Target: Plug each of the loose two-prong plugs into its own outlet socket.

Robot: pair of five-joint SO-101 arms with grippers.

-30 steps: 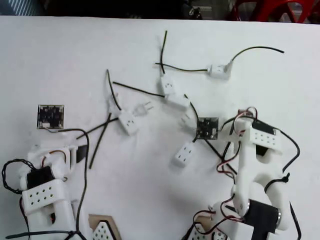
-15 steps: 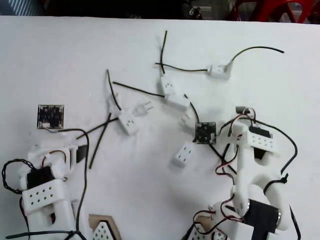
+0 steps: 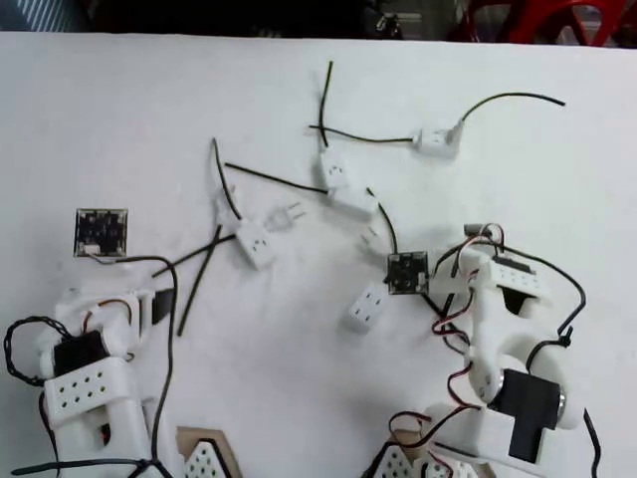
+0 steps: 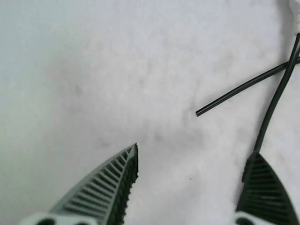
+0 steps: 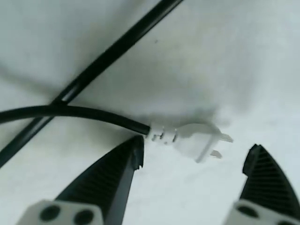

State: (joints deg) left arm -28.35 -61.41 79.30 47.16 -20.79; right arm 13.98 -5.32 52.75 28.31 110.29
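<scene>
Broadly, the table [image 3: 119,110] lies bare toward its left and far edges. The right gripper [image 5: 196,147] hangs with fingers apart astride a loose plug [image 5: 190,139]. The left gripper [image 4: 194,151], also spread, sits over bare tabletop near a cable end [image 4: 199,112].

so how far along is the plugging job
Done, it seems: one white plug-and-socket pair at the far side of the white table looks joined. In hand: nothing gripped; the open right gripper brackets a white two-prong plug lying on the table. To do: that plug, another loose white plug beside a white socket, and an empty white socket.
</scene>
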